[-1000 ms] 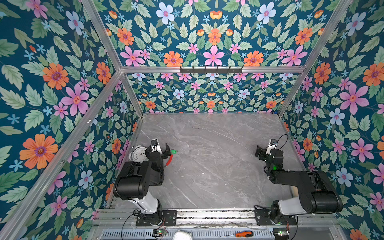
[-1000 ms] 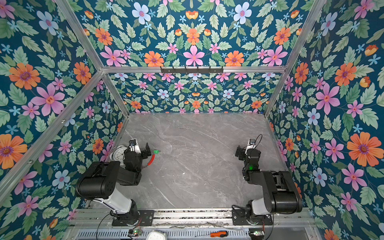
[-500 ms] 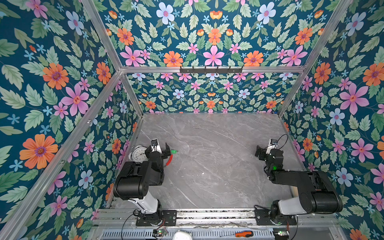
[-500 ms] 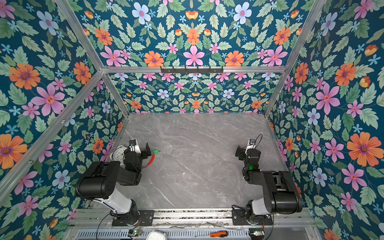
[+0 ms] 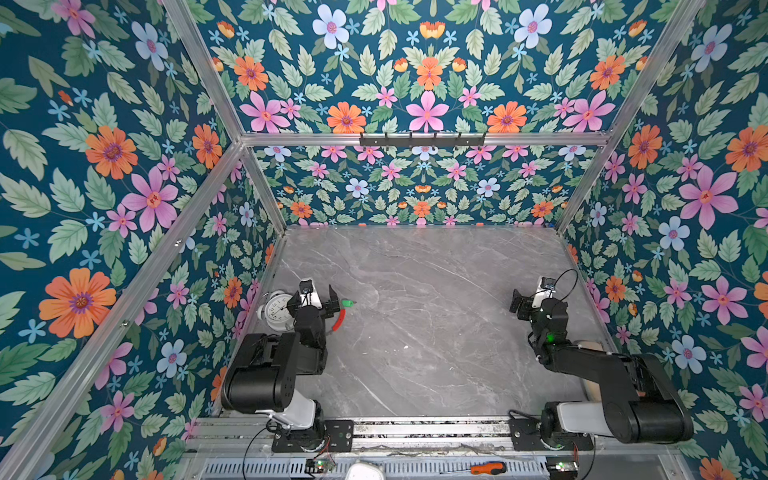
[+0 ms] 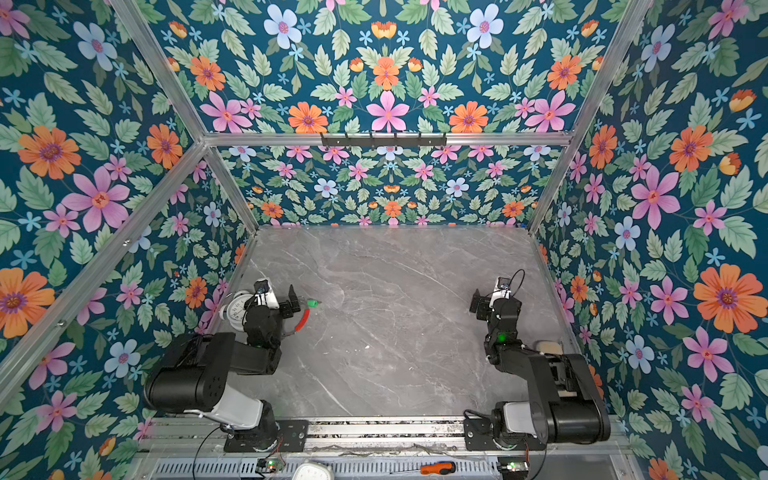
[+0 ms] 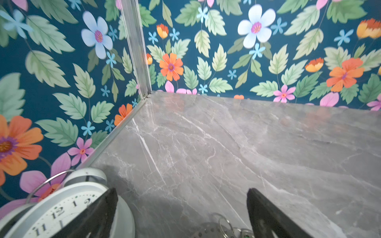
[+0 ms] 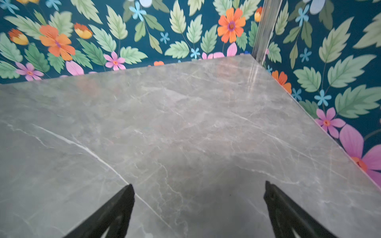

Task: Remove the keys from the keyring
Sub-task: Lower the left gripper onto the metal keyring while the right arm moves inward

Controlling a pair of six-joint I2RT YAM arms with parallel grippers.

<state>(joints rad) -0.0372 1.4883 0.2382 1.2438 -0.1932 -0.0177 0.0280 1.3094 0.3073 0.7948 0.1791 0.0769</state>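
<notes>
Seemingly nothing is removed yet. Beside the white round alarm clock (image 5: pixel 276 309), the left hand (image 7: pixel 181 192) hangs wide and empty over the dark grey keyring with a red section (image 5: pixel 340 320). The green-headed key (image 5: pixel 347 303) lies at its rim on the grey marble surface (image 5: pixel 436 311), the yellow-headed one hidden. Well apart, the right hand (image 8: pixel 199 185) gapes empty. No container shows.
</notes>
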